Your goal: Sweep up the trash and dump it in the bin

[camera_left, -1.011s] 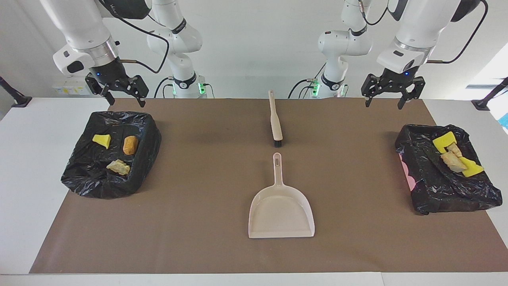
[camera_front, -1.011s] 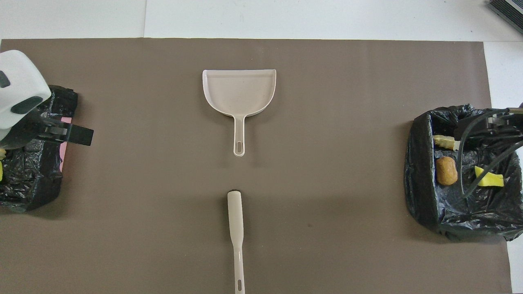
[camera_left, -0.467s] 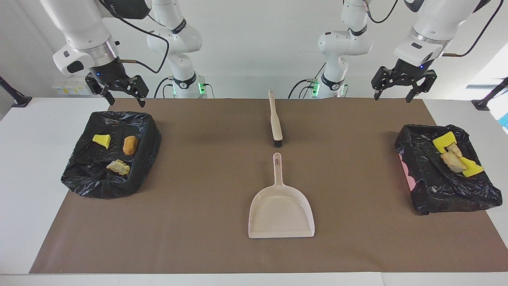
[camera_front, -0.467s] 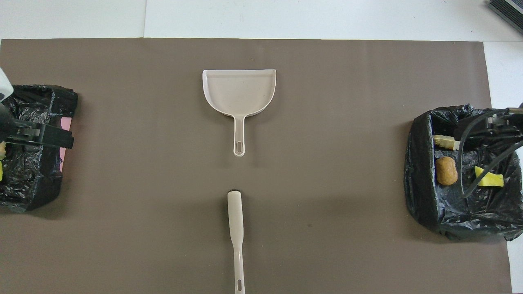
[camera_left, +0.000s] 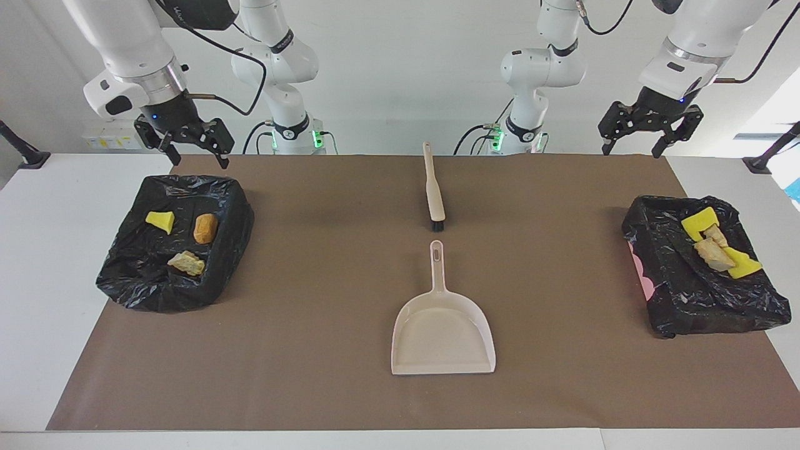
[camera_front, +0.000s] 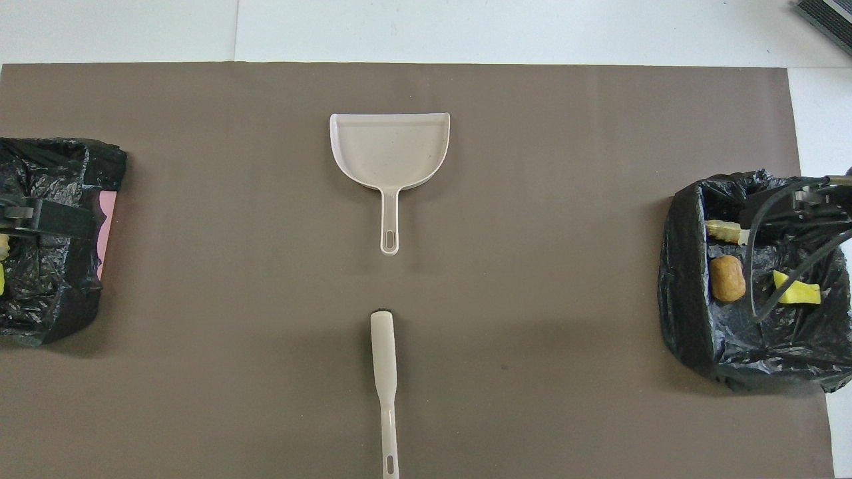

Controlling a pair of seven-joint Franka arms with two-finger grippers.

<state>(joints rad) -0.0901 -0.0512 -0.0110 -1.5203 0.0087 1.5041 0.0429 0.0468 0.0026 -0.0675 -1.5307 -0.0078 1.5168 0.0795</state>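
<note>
Trash [camera_left: 712, 247] lies in both bins; mat swept clear of trash.
Left gripper [camera_left: 650, 128], spread and empty, has risen above its bin [camera_left: 662, 294]; right gripper [camera_left: 185, 142], spread, waits — task apparently finished.

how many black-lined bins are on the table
2: one bin at the right arm's end holding three trash bits, one bin at the left arm's end holding more.

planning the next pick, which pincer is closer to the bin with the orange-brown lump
Right. The right pincer hangs open well above that bin, at its robot-side edge. The left pincer hangs open at the table's other end, above the second bin.
</note>
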